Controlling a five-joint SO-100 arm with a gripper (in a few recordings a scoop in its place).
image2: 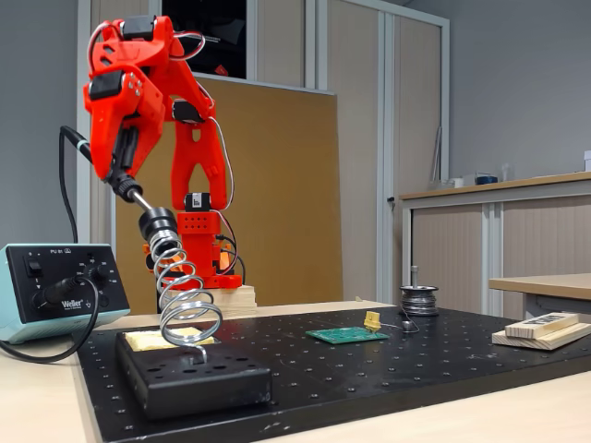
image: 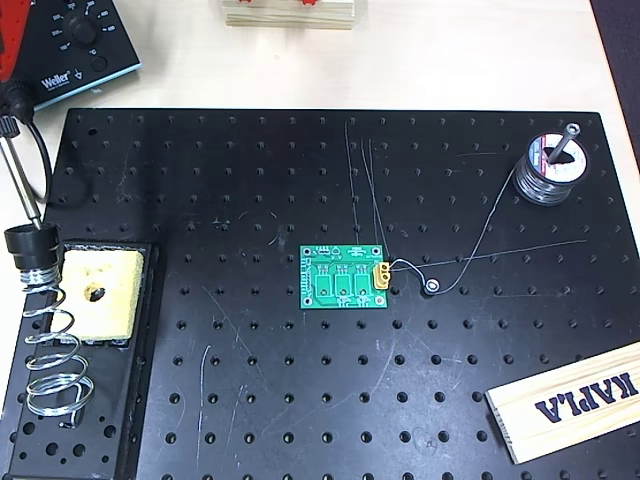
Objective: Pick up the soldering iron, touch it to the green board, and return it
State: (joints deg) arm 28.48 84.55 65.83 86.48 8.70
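Note:
The soldering iron (image2: 137, 198) slants down at the left, and its tip end is inside the black collar of the silver coil-spring holder (image2: 185, 305). My red gripper (image2: 118, 171) is closed around the iron's black handle, high above the holder. From overhead, the iron (image: 22, 180) runs down the left edge from the gripper (image: 12, 95) to the collar (image: 30, 243). The green board (image: 344, 277) lies flat in the middle of the black perforated plate (image: 300, 400), with its yellow connector on the right. In the fixed view the board (image2: 346, 335) is well to the right of the gripper.
A yellow sponge (image: 98, 292) sits in the holder's black base. The Weller station (image2: 51, 286) stands at the left, its cord running to the iron. A solder spool (image: 553, 165) with loose wire is at the back right. A wooden KAPLA block (image: 570, 400) lies front right.

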